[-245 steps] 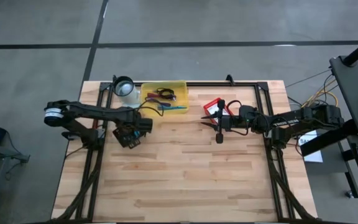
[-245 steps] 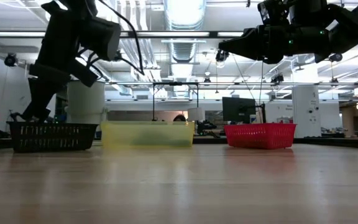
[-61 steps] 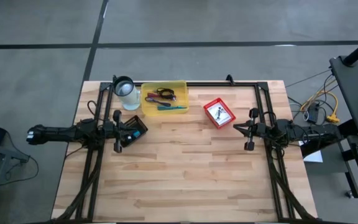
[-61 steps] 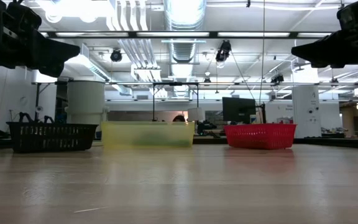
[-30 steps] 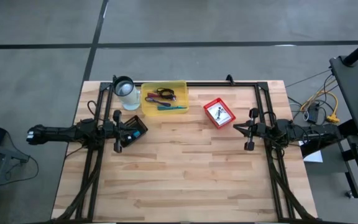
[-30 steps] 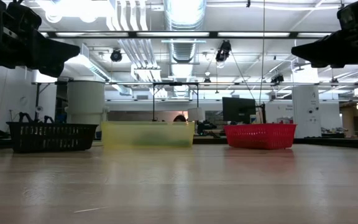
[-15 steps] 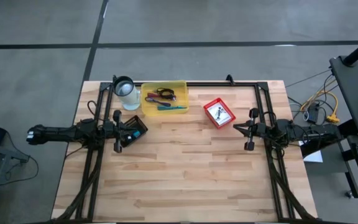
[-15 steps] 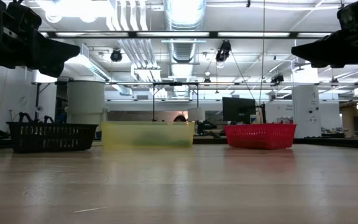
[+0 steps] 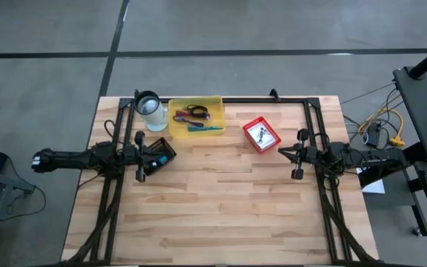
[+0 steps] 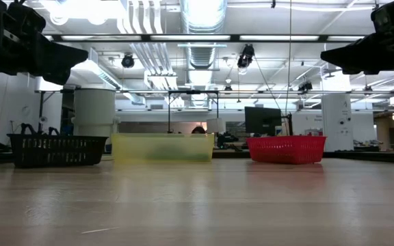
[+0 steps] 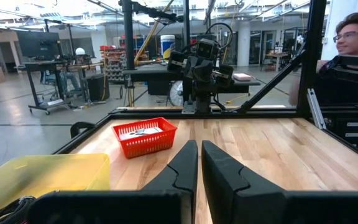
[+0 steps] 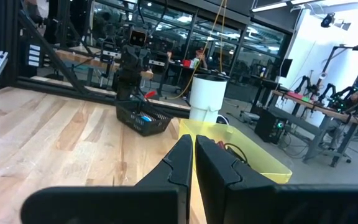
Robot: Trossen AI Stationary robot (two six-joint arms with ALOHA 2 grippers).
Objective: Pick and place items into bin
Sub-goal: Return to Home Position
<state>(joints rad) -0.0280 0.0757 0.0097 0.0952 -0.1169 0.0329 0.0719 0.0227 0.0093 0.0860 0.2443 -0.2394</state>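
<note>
Both arms are drawn back at the table's side edges. My left gripper (image 9: 154, 156) (image 11: 199, 155) is shut, level and holds nothing; it hangs above a black mesh basket (image 9: 156, 158) that holds a small blue piece (image 9: 162, 158). My right gripper (image 9: 282, 152) (image 12: 193, 152) is also shut, level and holds nothing, just right of a red basket (image 9: 261, 134) with white printed cards (image 11: 138, 130). At the far edge a yellow bin (image 9: 195, 116) holds a teal pen (image 9: 207, 128), a purple pen and a black coiled cable (image 9: 197, 113).
A white cylinder with a dark rim (image 9: 148, 105) stands left of the yellow bin. A black frame (image 9: 273, 98) runs round the table. The near half of the wooden top (image 9: 221, 215) is bare. A seated person (image 11: 347, 56) shows beyond the table's near edge in the left wrist view.
</note>
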